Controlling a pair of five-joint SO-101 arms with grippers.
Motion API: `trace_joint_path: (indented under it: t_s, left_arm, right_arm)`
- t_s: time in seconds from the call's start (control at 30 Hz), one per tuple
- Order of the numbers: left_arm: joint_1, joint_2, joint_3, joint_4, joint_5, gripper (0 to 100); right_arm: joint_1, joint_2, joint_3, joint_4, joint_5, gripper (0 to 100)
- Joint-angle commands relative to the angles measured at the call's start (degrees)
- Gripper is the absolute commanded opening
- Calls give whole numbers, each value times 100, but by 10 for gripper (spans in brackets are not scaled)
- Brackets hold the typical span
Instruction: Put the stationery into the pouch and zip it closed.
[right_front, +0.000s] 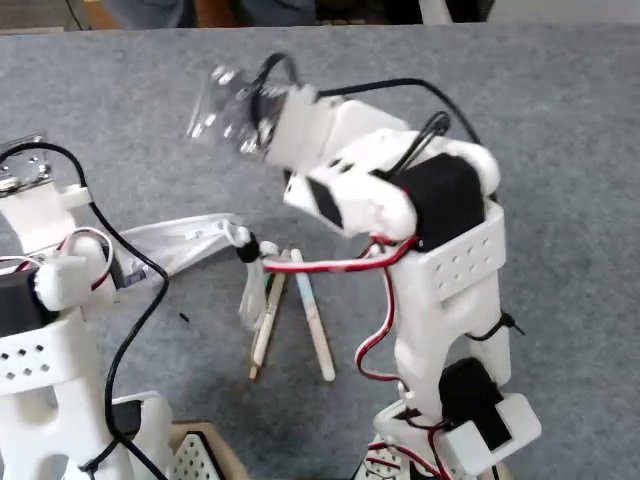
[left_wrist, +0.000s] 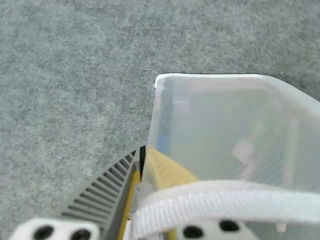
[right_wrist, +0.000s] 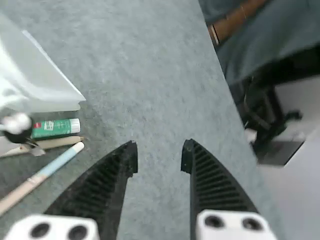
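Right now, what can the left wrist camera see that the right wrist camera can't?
The left wrist view gives the left gripper clamped on the clear pouch, seen close up. The right wrist view gives the right gripper, open over the grey table, and, lying loose, a green-and-white stick, a pencil and a white pen. Both show the pouch and the grey table.

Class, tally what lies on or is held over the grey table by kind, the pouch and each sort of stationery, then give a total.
pouch: 1
white pen: 1
wooden pencil: 1
green-and-white tube: 1
Total: 4
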Motion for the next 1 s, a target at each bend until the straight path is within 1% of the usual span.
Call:
trace_joint_path:
  t_s: [0.0,0.1,0.2,0.37,0.47,0.53,0.67,0.9,0.97]
  left_arm:
    - [-295,88,224,35,-18,28]
    - [-488,79,224,35,-18,28]
    - [-629,79,224,35,-18,28]
    - [-646,79,233,35,-18,28]
    - [-646,79,277,-62,-18,28]
    - [-646,79,277,-70,-18,28]
    - [-646,79,277,-70,-18,28]
    - [-646,79,277,-79,-18,28]
    - [-646,79,277,-79,-18,28]
  right_arm:
    - [246,-75,145,18,-677,158]
    - [360,48,541,18,-1134,158]
    - [352,180,1033,9,-1354,162]
    - [343,435,2026,18,-1785,161]
    - [343,549,2615,0,-1793,159]
    - [343,585,2888,-193,-1829,159]
    - [343,532,3099,-519,-1829,162]
    - [334,532,3468,-396,-1793,162]
    - [193,567,3635,-352,-1793,162]
